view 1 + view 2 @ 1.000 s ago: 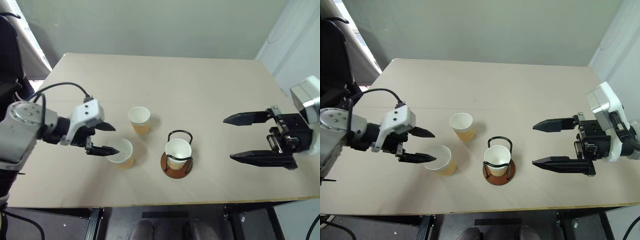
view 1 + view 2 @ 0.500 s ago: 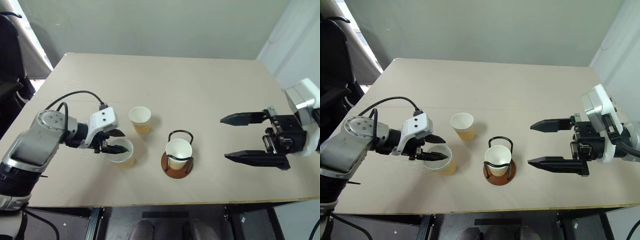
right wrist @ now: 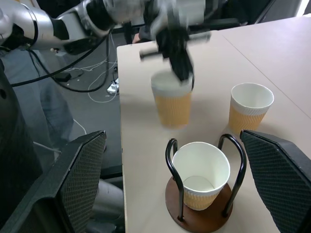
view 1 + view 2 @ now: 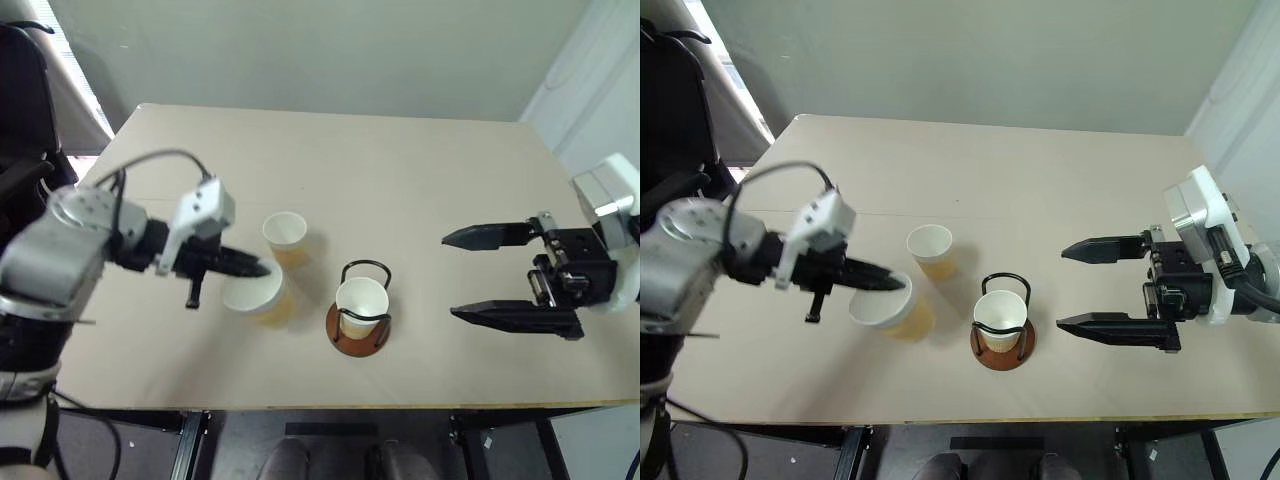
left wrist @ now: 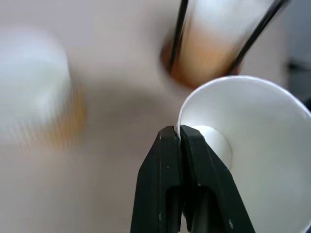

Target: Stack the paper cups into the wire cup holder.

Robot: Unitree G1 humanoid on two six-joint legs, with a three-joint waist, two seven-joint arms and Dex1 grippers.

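The small tapered paper cup, pale yellow-tan outside and white inside with a rolled rim (image 4: 880,305), hung tilted just above the beige table (image 4: 1040,190), pinched at its rim by the left end effector (image 5: 181,141), whose two black fingers were clamped together on the thin wall, one inside the cup and one outside. It looked very light and easily crushed, so the rolled rim seemed the stiffest place to grip; a squeeze lower on the wall would likely dent it, and held by one side like this it could swing or slip. A second like cup (image 4: 930,250) stood upright on the table just beyond it. A third cup (image 4: 1000,320) already sat upright inside the wire cup holder, a round reddish-brown disc base with thin black wire loops rising from it (image 4: 1004,352), near the held cup on its right. Well apart on the far right, the right end effector (image 4: 1102,288) hovered over the table with its fingers spread wide and nothing between them.
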